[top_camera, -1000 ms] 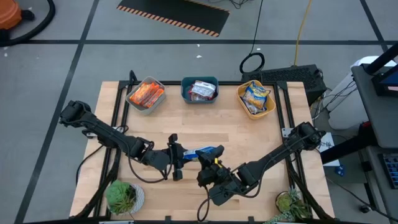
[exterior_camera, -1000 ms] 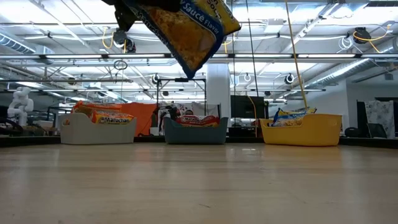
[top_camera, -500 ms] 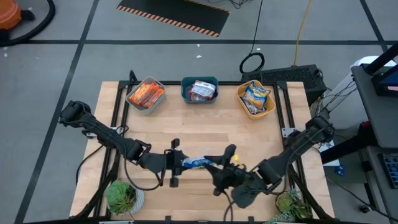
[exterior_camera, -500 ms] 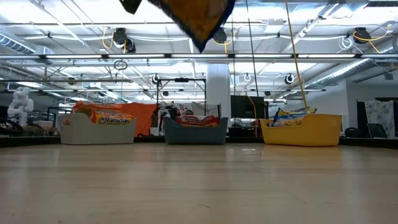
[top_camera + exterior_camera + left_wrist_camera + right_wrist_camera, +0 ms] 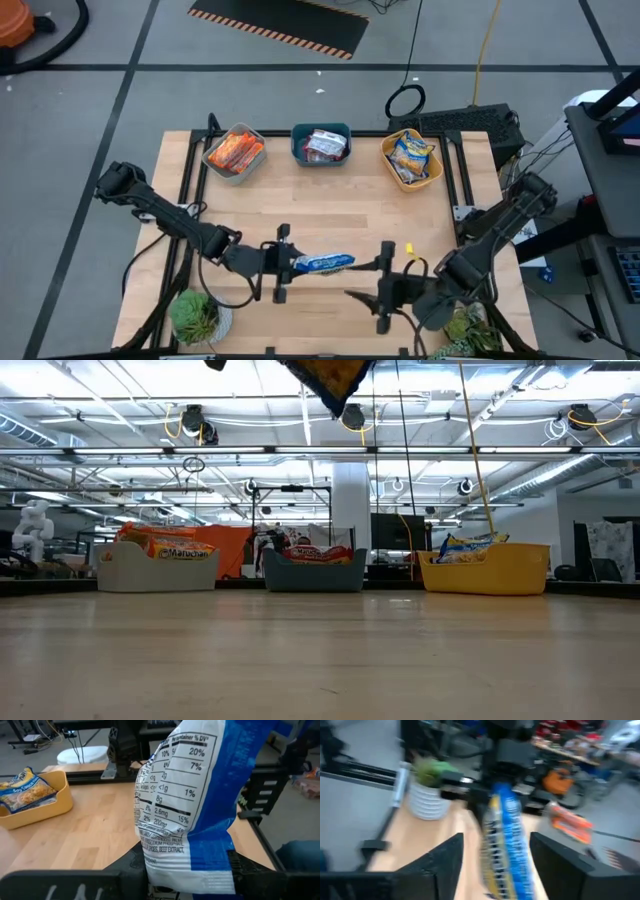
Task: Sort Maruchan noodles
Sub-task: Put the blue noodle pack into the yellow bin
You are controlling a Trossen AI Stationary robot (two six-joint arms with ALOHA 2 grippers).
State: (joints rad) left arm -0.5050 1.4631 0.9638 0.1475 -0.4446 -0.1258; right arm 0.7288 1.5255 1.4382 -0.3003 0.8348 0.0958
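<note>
One Maruchan noodle packet (image 5: 322, 263), yellow and blue with a white nutrition panel (image 5: 185, 810), hangs above the middle of the table's near half. My left gripper (image 5: 290, 265) is shut on it. In the low view only its lower corner (image 5: 335, 375) shows, at the picture's top. My right gripper (image 5: 375, 288) stands open a little to the packet's right, touching nothing. In the right wrist view the packet (image 5: 506, 830) shows beyond that gripper's spread fingers. At the far edge, more packets lie in three tubs. My left gripper pinches the packet's left end (image 5: 187, 870) between its two fingers. The fingers come in about level from the table's left and lie along the packet. The packet sticks out toward the table's right, turned on edge and lifted clear of the table.
Along the far edge stand a grey tub (image 5: 235, 152) of orange packets, a teal tub (image 5: 322, 145) of silver-white and red ones and a yellow tub (image 5: 411, 160) of yellow and blue ones. Potted plants (image 5: 198, 315) (image 5: 465, 330) stand at the near corners.
My right gripper has opened, let go of the packet and drawn back toward the table's right and near edges, rolling as it went. The packet stays in my left gripper, has risen a little and now lies straighter, pointing toward the table's right.
</note>
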